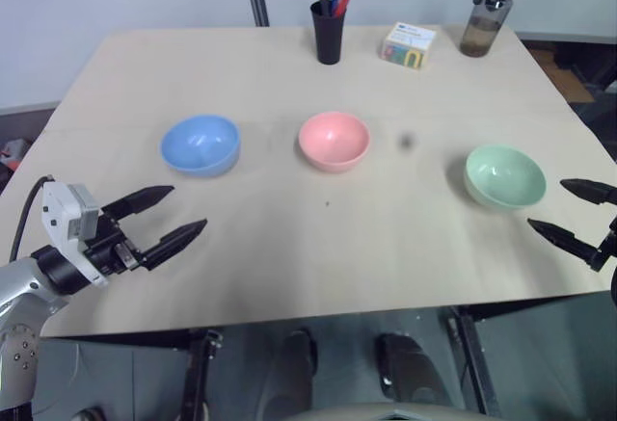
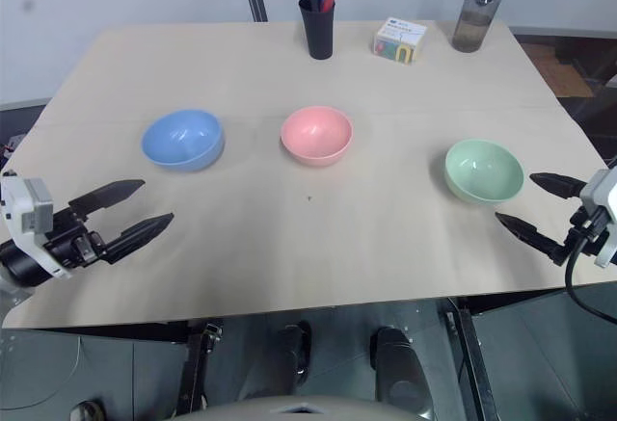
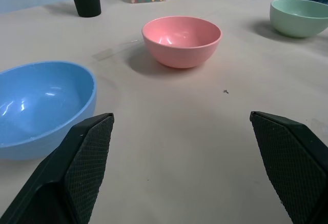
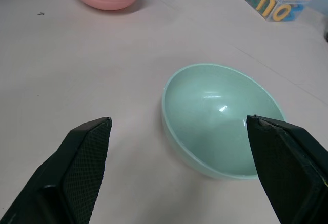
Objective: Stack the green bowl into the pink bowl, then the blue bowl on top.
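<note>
Both grippers [image 1: 164, 217] [image 2: 536, 204] agape — empty, head views and left wrist view show bottle [image 1: 489, 13].

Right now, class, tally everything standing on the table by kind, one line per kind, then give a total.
Bowls: 3 (blue bowl, pink bowl, green bowl)
Pen cup: 1
Small box: 1
Water bottle: 1
Total: 6

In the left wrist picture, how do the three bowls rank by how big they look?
1. blue bowl, largest
2. pink bowl
3. green bowl, smallest

That is only nearness to the camera; from the head view all three look about the same size.
</note>
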